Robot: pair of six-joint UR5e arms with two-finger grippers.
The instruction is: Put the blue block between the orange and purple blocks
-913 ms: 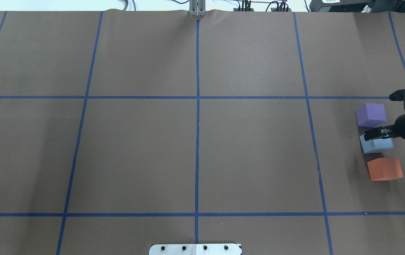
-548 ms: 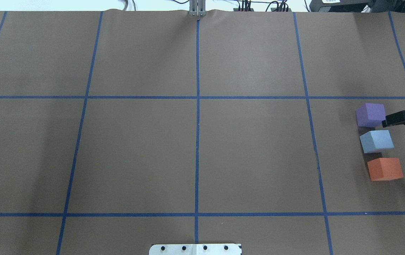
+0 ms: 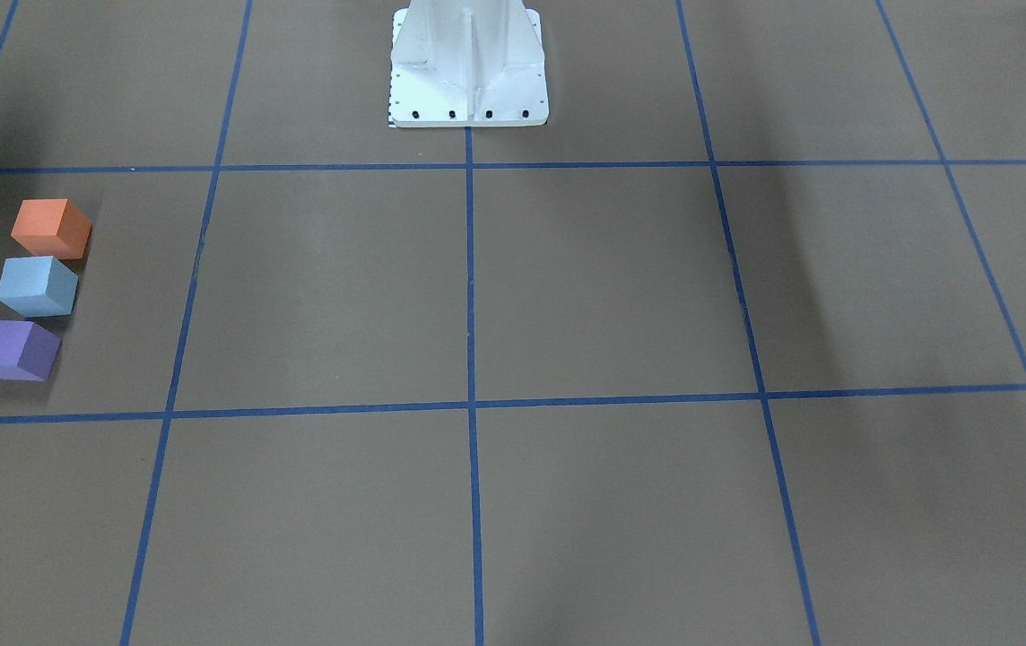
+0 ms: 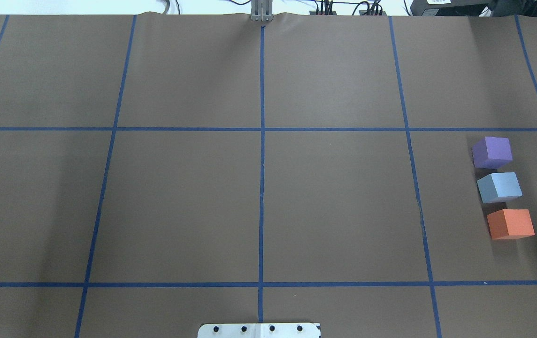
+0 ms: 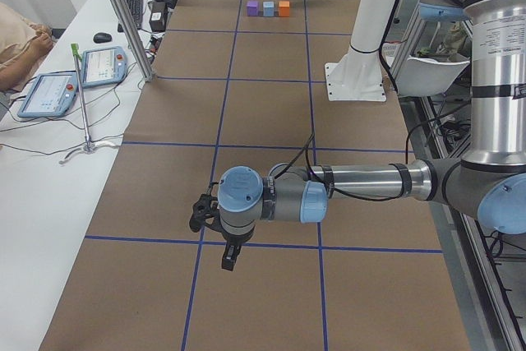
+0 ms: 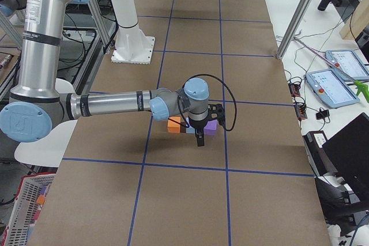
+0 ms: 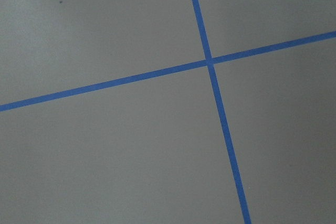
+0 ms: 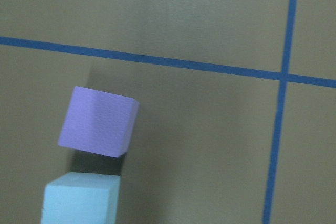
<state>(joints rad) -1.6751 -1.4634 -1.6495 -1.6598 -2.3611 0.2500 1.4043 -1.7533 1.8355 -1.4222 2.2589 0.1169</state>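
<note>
The blue block [image 4: 499,187] sits on the table [image 4: 259,202] in a short row, with the purple block [image 4: 492,152] just beyond it and the orange block [image 4: 510,224] on its near side. It lies just beside each with only a thin gap, so the placement looks done. All three seem to be matte foam cubes: probably light, a little soft under pressure, not slippery and not fragile. If the blue one needed moving again, its two free side faces, those not facing a neighbour, would be the place to pinch, since the gaps along the row look too narrow for a finger. The right gripper [image 6: 204,124] hangs above the row in the right side view and appears to hold nothing, but whether it is open or closed cannot be told from there. The same holds for the left gripper [image 5: 215,240], which hovers over bare table well away from the blocks. That right arm covers most of the blue block from the side. The right wrist view cuts the block off at its lower edge and misses the orange one.
</note>
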